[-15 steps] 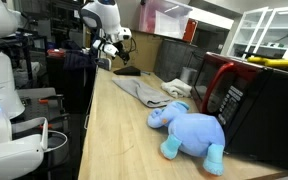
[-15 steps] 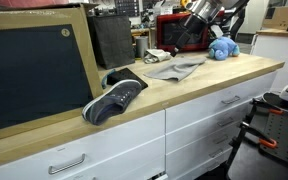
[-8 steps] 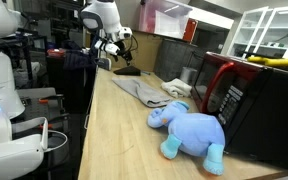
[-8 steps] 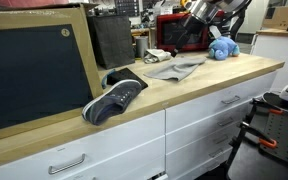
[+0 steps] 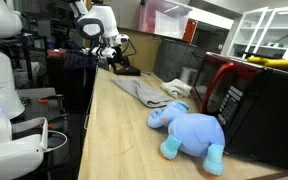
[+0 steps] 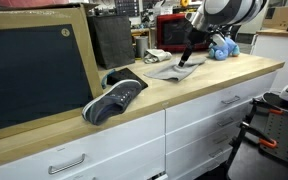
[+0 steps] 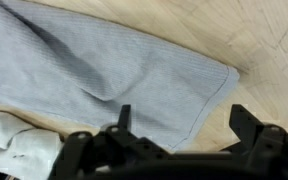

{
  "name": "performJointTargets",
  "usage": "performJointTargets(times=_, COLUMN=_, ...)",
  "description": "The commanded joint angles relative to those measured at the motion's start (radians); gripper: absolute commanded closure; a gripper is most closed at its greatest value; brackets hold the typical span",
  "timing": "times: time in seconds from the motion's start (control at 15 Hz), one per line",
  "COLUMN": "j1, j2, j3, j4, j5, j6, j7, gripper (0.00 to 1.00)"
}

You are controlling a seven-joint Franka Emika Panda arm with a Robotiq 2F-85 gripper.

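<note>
While I stand on the drawer side of the long wooden counter, the nearest thing to me is a dark sneaker. It rests near the front edge, just beside a big framed blackboard that leans at the near end. Farther along lies the gray cloth, spread out and rumpled on the wood, well apart from the sneaker.

The pincer hangs over the near part of that cloth, pointing down. Its jaws are spread wide with nothing between them. In the wrist view the pincer shows its two dark fingers well apart. One is over the gray cloth and its mate is out over bare counter, so the cloth's straight hemmed edge runs between them. Whether the tips touch the fabric I cannot tell. A pale crumpled bundle sits against the cloth at the lower corner of that view.

Beyond the arm, a blue stuffed elephant sits on the counter past the cloth's end. A red and black microwave stands farther back. In an exterior view from the opposite end, the elephant lies on its side just beside the cloth, close against the microwave.
</note>
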Motion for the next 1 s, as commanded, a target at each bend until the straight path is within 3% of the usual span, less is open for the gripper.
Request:
performJointTargets(times=0.0, j1=-0.079, j2=-0.073, j3=0.051, j4=0.012, j5=-0.174, j6=-0.084, j7=0.145, gripper=0.00)
performJointTargets(times=0.33, j1=-0.126, j2=-0.085, j3=0.159, j4=0.064, j5=-0.353, j6=-0.227, j7=0.380, gripper=0.00)
performJointTargets(times=0.93, j1=-0.281, j2=-0.019, j3=0.347, j4=0.118, j5=-0.726, j6=-0.248, j7=0.777, gripper=0.00)
